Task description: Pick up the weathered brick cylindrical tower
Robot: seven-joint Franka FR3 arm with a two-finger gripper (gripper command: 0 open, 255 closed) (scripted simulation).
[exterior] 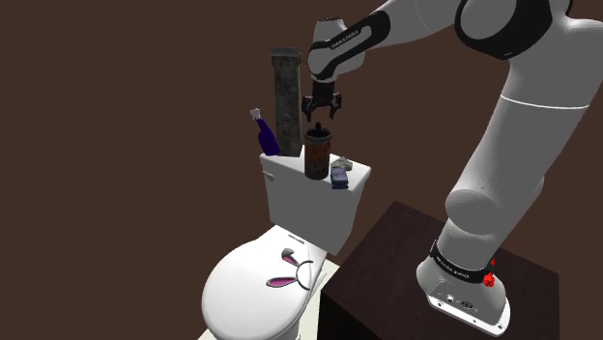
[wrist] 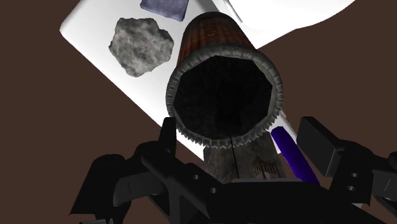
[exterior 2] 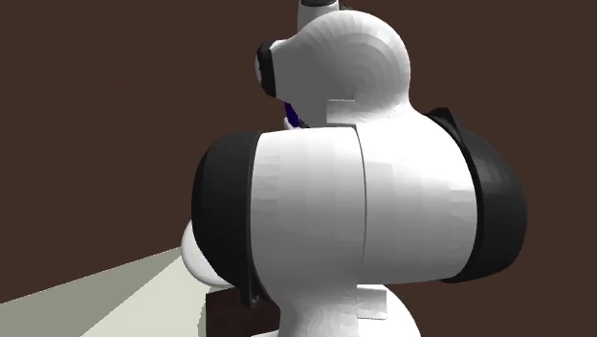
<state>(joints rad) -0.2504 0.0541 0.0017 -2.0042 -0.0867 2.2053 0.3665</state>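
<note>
The brick tower stands upright on the white toilet tank, mid-lid, with its long axis vertical and its hollow mouth facing up. The jaws hang just above it, spread apart and gripping nothing. A tall grey pillar and a purple bottle stand close beside it. A grey rock lies on the other side.

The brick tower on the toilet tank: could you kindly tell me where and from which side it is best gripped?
Likely the upper wall just under its toothed rim, from straight above. The brick tower stands upright on the tank, and the open pincer hangs over it. The tall grey tower close beside it makes a sideways approach look cramped.
</note>
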